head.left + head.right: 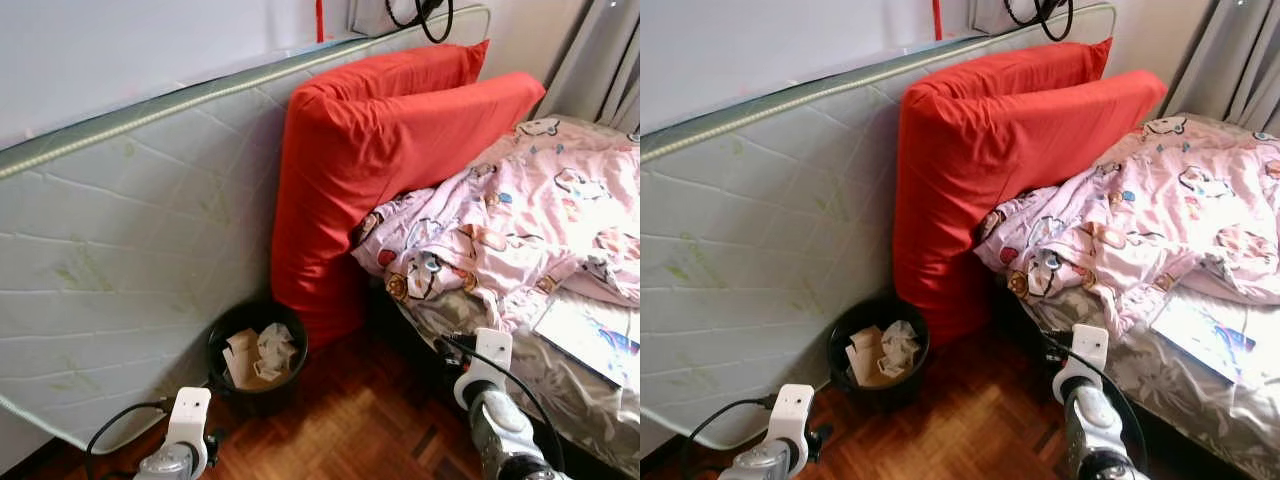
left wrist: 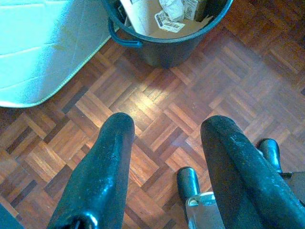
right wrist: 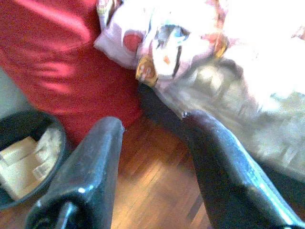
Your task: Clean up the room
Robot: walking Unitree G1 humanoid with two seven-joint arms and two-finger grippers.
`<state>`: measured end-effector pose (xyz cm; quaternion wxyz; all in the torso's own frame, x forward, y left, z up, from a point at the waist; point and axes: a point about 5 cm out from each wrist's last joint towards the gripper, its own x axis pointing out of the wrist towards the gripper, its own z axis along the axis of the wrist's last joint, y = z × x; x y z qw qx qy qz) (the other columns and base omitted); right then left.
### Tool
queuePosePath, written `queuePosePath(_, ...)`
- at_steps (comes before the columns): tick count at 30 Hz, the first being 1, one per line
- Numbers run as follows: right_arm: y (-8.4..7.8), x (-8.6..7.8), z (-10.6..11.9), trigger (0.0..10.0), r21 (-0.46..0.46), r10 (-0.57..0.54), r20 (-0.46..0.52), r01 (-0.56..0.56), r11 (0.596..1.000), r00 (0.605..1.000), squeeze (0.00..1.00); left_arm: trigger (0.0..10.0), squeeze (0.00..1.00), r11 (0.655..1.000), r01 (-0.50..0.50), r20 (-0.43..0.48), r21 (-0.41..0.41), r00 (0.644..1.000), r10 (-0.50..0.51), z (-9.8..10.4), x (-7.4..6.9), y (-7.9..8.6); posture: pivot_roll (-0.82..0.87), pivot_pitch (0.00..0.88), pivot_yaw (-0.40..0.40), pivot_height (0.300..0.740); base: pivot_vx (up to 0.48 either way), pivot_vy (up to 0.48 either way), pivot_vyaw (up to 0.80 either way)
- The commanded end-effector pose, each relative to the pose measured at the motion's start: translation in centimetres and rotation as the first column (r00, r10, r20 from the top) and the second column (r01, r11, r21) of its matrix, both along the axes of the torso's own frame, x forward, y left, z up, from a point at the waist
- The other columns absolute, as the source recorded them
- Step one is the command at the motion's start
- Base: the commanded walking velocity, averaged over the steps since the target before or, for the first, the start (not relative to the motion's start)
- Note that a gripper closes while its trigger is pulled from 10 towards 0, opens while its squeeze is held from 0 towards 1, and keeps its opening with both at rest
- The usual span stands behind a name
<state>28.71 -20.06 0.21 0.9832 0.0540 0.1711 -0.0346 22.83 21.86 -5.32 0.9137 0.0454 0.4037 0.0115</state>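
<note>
— Bin point(image 1: 256, 355) first: where do you see it from the head?
— Black, holding cardboard scraps, on the parquet floor point(image 1: 370, 420) between the leaning mattress point(image 1: 130, 260) and the red cushion point(image 1: 370, 170); the pink duvet point(image 1: 540, 210) is to the right.
— Left wrist?
— Your left gripper point(image 2: 164, 143) hangs spread and empty, bin beyond.
— Right wrist?
— Your right gripper point(image 3: 152, 138) is likewise apart, holding nothing, near the duvet.

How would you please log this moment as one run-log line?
left gripper: open, over parquet floor | right gripper: open, empty | black bin: holds cardboard, beside red cushion | pink duvet: rumpled
</note>
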Motion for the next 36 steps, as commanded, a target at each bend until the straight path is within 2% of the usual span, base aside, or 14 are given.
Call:
queuePosePath(1, -0.9, 3.0, 4.9, 10.0, -0.127, 0.022, 0.261, 0.011, 0.992, 0.965, 0.00, 10.0, 0.00, 1.000, -0.017, -0.003, -0.008, 1.000, 0.017, -0.1, -0.1, 0.0, 0.05, 0.000, -0.022, 0.740, 0.000, 0.000, 0.00)
queuePosePath(5, 0.1, 3.6, 7.2, 10.0, -0.182, 0.080, 0.411, -0.005, 0.983, 0.908, 0.00, 10.0, 0.00, 1.000, -0.022, -0.001, -0.008, 1.000, 0.022, 0.0, 0.0, 0.1, 0.05, 0.004, -0.022, 0.740, 0.000, 0.000, 0.00)
queuePosePath(9, 0.0, 4.6, 10.1, 10.0, -0.114, 0.016, 0.550, 0.056, 0.992, 0.835, 0.00, 10.0, 0.00, 1.000, -0.028, 0.001, -0.011, 1.000, 0.028, 0.0, 0.0, 0.2, 0.05, 0.008, -0.020, 0.740, 0.000, 0.000, 0.00)
queuePosePath(13, 0.6, 5.3, 12.1, 10.0, -0.099, 0.026, 0.621, 0.046, 0.994, 0.783, 0.00, 10.0, 0.00, 1.000, -0.029, 0.001, -0.013, 1.000, 0.029, 0.0, -0.1, 0.2, 0.04, 0.002, -0.020, 0.740, 0.000, 0.000, 0.00)
queuePosePath(16, 0.8, 5.3, 12.4, 10.0, -0.099, 0.029, 0.628, 0.042, 0.994, 0.778, 0.00, 10.0, 0.00, 0.999, -0.029, 0.001, -0.014, 1.000, 0.029, 0.0, -0.1, 0.2, 0.04, 0.002, -0.022, 0.740, 0.000, 0.000, 0.00)
queuePosePath(20, 0.8, 3.6, 10.8, 10.0, -0.176, 0.122, 0.594, -0.019, 0.984, 0.795, 0.00, 10.0, 0.00, 0.999, -0.034, 0.001, -0.017, 0.999, 0.034, -0.1, -0.2, 0.1, 0.04, 0.000, -0.039, 0.740, 0.000, 0.000, 0.00)
queuePosePath(22, -0.4, 2.6, 8.7, 10.0, -0.211, 0.118, 0.513, -0.008, 0.978, 0.850, 0.00, 10.0, 0.00, 0.999, -0.035, 0.000, -0.019, 0.999, 0.035, -0.2, -0.3, 0.1, 0.03, 0.000, -0.041, 0.740, 0.000, 0.000, 0.00)
queuePosePath(24, -1.2, 2.0, 7.6, 10.0, -0.207, 0.100, 0.469, -0.001, 0.978, 0.877, 0.00, 10.0, 0.00, 0.999, -0.035, -0.001, -0.020, 0.999, 0.034, -0.2, -0.3, 0.0, 0.03, 0.000, -0.041, 0.740, 0.000, 0.000, 0.00)
queuePosePath(28, -3.9, -0.9, 2.5, 10.0, -0.205, -0.003, 0.204, 0.046, 0.978, 0.979, 0.00, 10.0, 0.00, 0.999, -0.035, -0.004, -0.021, 0.999, 0.035, -0.3, -0.4, 0.0, 0.04, 0.000, -0.043, 0.740, 0.000, 0.000, 0.00)
queuePosePath(29, -4.1, -1.4, 1.7, 10.0, -0.182, -0.014, 0.160, 0.043, 0.982, 0.987, 0.00, 10.0, 0.00, 0.999, -0.035, -0.004, -0.021, 0.999, 0.035, -0.3, -0.4, 0.0, 0.04, 0.000, -0.040, 0.740, 0.000, 0.000, 0.00)
queuePosePath(30, -4.0, -2.2, 0.8, 10.0, -0.228, 0.028, 0.101, -0.004, 0.974, 0.994, 0.00, 10.0, 0.00, 0.999, -0.036, -0.005, -0.020, 0.999, 0.036, -0.3, -0.4, 0.0, 0.04, 0.000, -0.036, 0.740, 0.000, 0.000, 0.00)
queuePosePath(32, -3.5, -3.9, -1.7, 10.0, -0.147, 0.078, -0.056, -0.086, 0.985, 0.995, 0.00, 10.0, 0.00, 0.999, -0.035, -0.007, -0.018, 0.999, 0.035, -0.3, -0.4, 0.0, 0.05, 0.000, -0.037, 0.740, 0.000, 0.000, 0.00)
queuePosePath(34, -3.5, -4.7, -2.4, 10.0, -0.146, 0.079, -0.095, -0.092, 0.985, 0.992, 0.00, 10.0, 0.00, 0.999, -0.036, -0.008, -0.018, 0.999, 0.036, -0.3, -0.4, 0.0, 0.04, 0.000, -0.036, 0.740, 0.000, 0.000, 0.00)
queuePosePath(36, -3.4, -6.8, -4.6, 10.0, -0.106, 0.033, -0.241, -0.060, 0.993, 0.970, 0.00, 10.0, 0.00, 0.999, -0.034, -0.008, -0.016, 0.999, 0.034, -0.2, -0.3, 0.0, 0.04, 0.000, -0.023, 0.740, 0.000, 0.000, 0.00)
